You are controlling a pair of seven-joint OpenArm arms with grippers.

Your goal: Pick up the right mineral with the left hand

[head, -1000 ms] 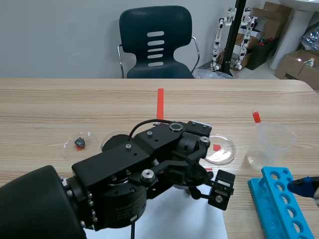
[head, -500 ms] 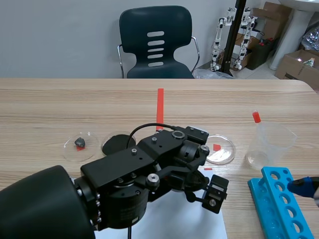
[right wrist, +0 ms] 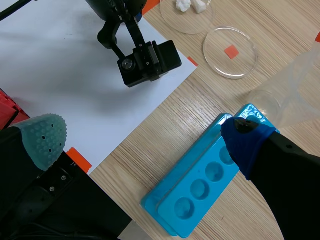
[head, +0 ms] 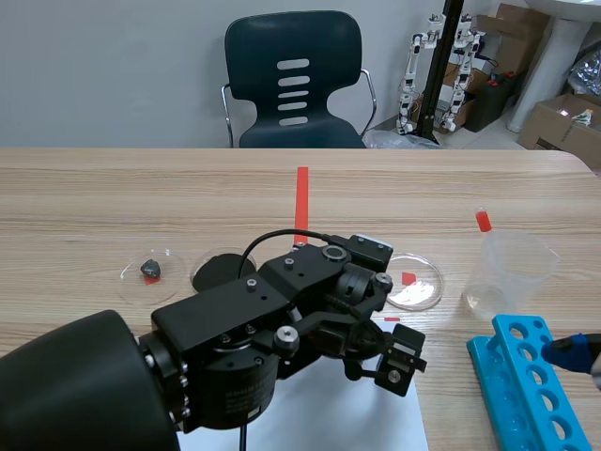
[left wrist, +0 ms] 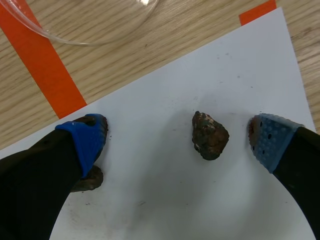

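A brown, rusty mineral (left wrist: 210,136) lies on the white paper (left wrist: 165,200) between the fingers of my left gripper (left wrist: 177,142), which is open; it lies closer to one blue pad (left wrist: 272,141), with a small gap. A second brown mineral (left wrist: 88,180) lies partly hidden under the other finger (left wrist: 84,144). In the scene view the bulky left arm (head: 282,329) hangs low over the paper (head: 319,413) and hides both stones. My right gripper (right wrist: 145,140) is open and holds nothing, above the blue rack (right wrist: 200,185).
Clear petri dishes (head: 418,282) (left wrist: 85,25) lie past the paper. At the left are a dish with a dark stone (head: 150,270) and a black dish (head: 218,268). A plastic beaker (head: 507,272) and the blue tube rack (head: 526,385) stand at the right.
The left arm has sunk lower over the paper and drawn slightly toward the left. The right arm has kept still.
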